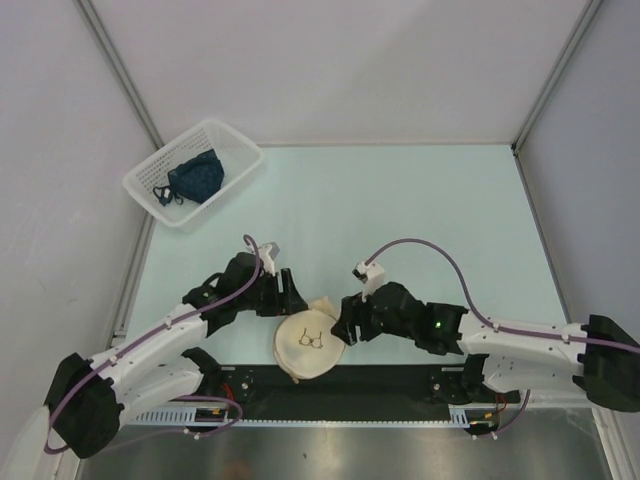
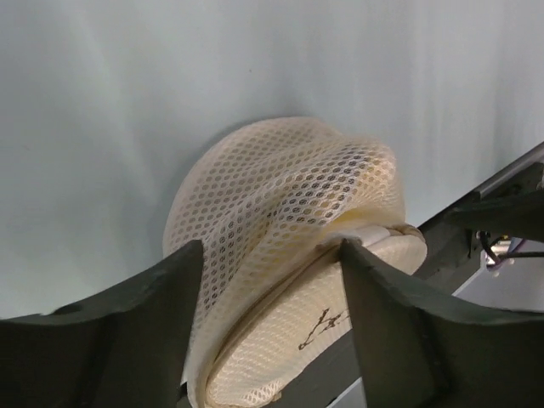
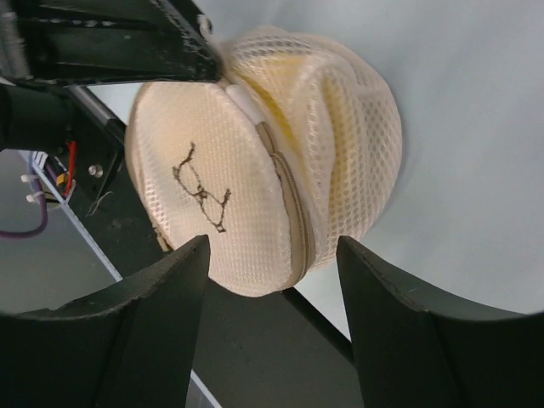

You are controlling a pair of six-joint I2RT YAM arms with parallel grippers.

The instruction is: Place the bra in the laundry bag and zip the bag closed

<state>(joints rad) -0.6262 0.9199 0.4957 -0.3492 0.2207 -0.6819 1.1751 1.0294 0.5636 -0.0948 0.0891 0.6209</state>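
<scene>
The laundry bag (image 1: 309, 345), a round cream mesh drum, lies tipped at the table's near edge, its lid with the dark bra drawing (image 3: 202, 183) facing up. Yellow of the bra (image 3: 293, 85) shows through the mesh side. The zip (image 3: 291, 191) looks closed along the stretch I can see. My left gripper (image 1: 291, 299) is at the bag's upper left; in the left wrist view it (image 2: 270, 259) is open with the bag's mesh (image 2: 280, 187) bulging between its fingers. My right gripper (image 1: 344, 327) is on the bag's right; in its wrist view it (image 3: 272, 244) is open, just short of the bag.
A white slatted basket (image 1: 236, 150) stands at the back left with a dark blue garment (image 1: 195, 176) in it. The black rail of the arm bases (image 3: 255, 348) runs right under the bag's near side. Grey walls close in the table on three sides.
</scene>
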